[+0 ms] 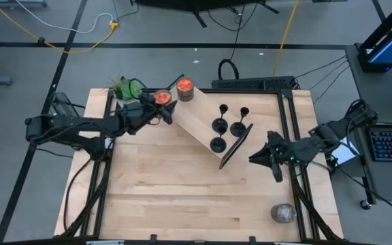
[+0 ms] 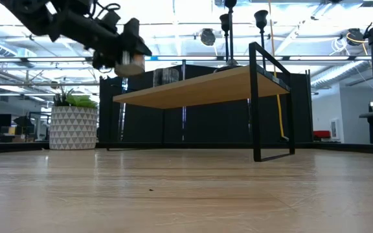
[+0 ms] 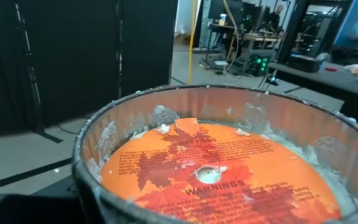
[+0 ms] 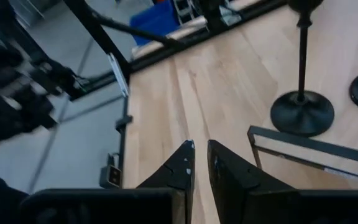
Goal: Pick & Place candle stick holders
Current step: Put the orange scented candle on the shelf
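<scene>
Tabletop [image 1: 182,204] is lying bare nearest us, with a grey stone-like lump [image 1: 283,213] near its right front corner. We are seeing the right gripper [image 1: 256,158] hovering just beside the raised shelf [image 1: 192,122], its fingers nearly together and grasping nothing. Three candle stick holders [image 1: 218,144] are standing upright on that shelf. Farther back, the left gripper [image 1: 160,102] is clasping an orange candle jar [image 1: 162,97] at the shelf's far end, near a second jar [image 1: 184,88] and a potted plant [image 1: 122,87]
</scene>
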